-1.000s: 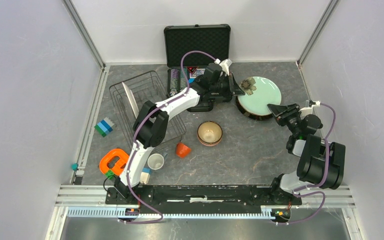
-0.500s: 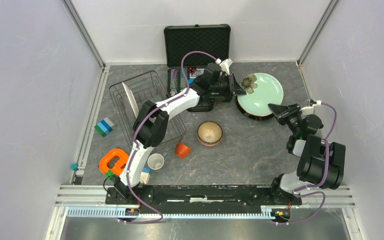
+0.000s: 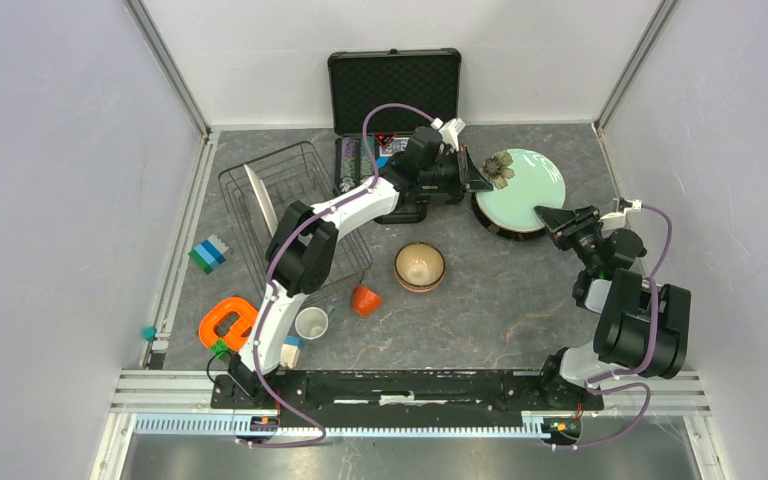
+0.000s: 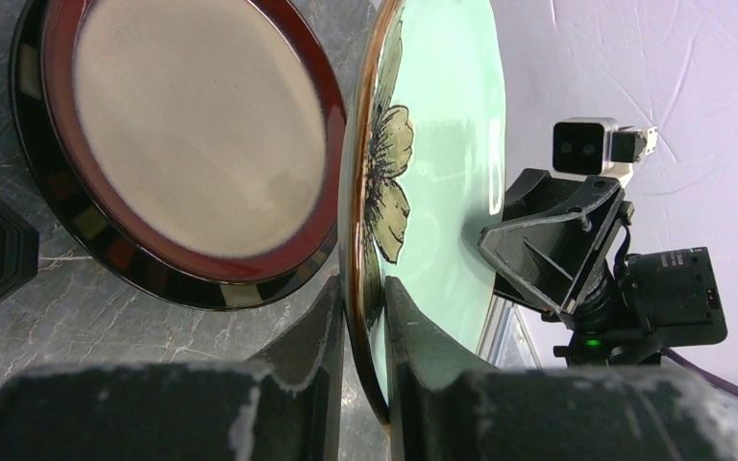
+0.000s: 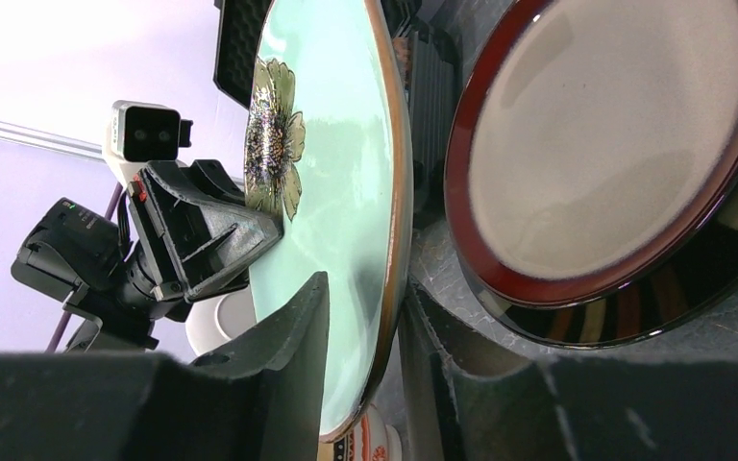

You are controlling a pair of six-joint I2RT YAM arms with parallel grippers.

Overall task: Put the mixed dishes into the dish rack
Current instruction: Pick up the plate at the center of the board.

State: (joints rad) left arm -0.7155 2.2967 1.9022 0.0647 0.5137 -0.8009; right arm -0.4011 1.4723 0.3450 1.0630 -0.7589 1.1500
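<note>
On the grey marbled table [image 3: 500,300], the teal plate [image 3: 525,185] is being held tilted over the dark-rimmed plate [image 3: 505,232] at the far right, well apart from the dish rack [image 3: 265,160]. The left gripper [image 4: 363,288] is pinching its flowered rim. The right gripper [image 5: 370,288] is straddling the opposite rim — clamped or loose, I cannot tell.

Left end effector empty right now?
No, the left end effector is pinching the rim of the teal flower plate between its fingers.
</note>
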